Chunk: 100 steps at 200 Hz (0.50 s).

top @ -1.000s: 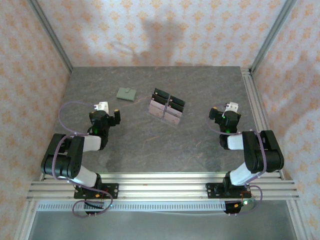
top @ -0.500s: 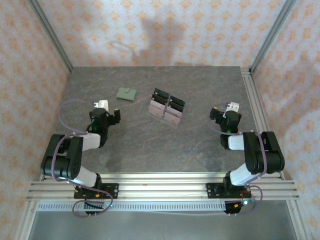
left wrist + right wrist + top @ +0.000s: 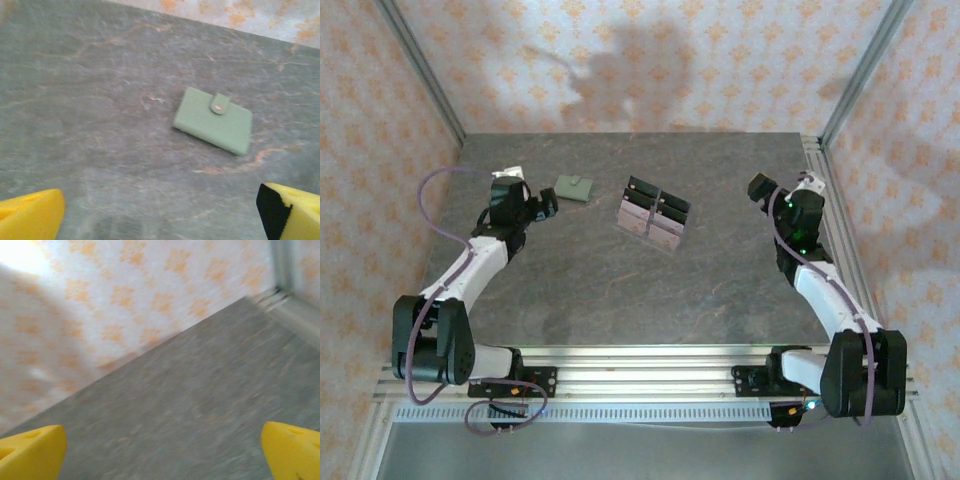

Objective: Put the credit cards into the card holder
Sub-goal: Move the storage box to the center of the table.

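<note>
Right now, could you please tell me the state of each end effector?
Left end effector: open, holding nothing, with the card holder lying ahead of it.
Right end effector: open, holding nothing.

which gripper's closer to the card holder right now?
The left gripper, open, just left of the card holder, which is in its wrist view. The right gripper is across the table, beyond the clear stand.

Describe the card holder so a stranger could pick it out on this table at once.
On the dark grey stone-patterned table, look in the far half, left of centre, just left of the clear stand with black panels. The card holder lies flat there: a small sage-green wallet, shut by a snap tab, the only green thing.
</note>
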Available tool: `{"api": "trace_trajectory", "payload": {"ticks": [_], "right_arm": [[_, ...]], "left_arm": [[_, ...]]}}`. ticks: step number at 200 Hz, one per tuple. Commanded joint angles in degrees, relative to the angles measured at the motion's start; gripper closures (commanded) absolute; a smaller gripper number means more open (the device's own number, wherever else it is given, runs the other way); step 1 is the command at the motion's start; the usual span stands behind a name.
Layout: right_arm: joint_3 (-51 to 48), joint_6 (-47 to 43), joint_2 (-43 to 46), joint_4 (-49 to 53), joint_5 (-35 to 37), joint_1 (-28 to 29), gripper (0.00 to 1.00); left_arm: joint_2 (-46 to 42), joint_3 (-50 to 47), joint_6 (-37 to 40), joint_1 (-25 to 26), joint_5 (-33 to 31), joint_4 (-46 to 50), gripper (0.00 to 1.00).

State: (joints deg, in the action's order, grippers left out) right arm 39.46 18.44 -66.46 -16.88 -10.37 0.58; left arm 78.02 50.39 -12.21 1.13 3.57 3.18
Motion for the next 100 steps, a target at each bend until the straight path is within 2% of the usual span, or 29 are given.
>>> {"api": "trace_trajectory", "payload": {"ticks": [1, 26, 54, 100], "right_arm": [[3.9, 11.88, -2.6, 10.5, -14.97, -0.05, 0.01], [5.22, 18.44, -6.51, 13.84, -21.68, 2.4, 0.0], [4.06, 19.78, -9.12, 16.39, -20.85, 9.54, 0.0], [0.85, 22.02, -11.85, 17.33, -17.09, 19.27, 0.09]], "left_arm": [[4.99, 5.69, -5.47, 1.21, 11.33, 12.79, 0.0], [11.29, 11.59, -8.15, 5.42, 15.36, 13.24, 0.0], [18.83, 19.33, -11.59, 10.62, 17.25, 13.31, 0.0], [27.85, 23.44, -20.74, 15.24, 18.78, 3.91, 0.0]]}}
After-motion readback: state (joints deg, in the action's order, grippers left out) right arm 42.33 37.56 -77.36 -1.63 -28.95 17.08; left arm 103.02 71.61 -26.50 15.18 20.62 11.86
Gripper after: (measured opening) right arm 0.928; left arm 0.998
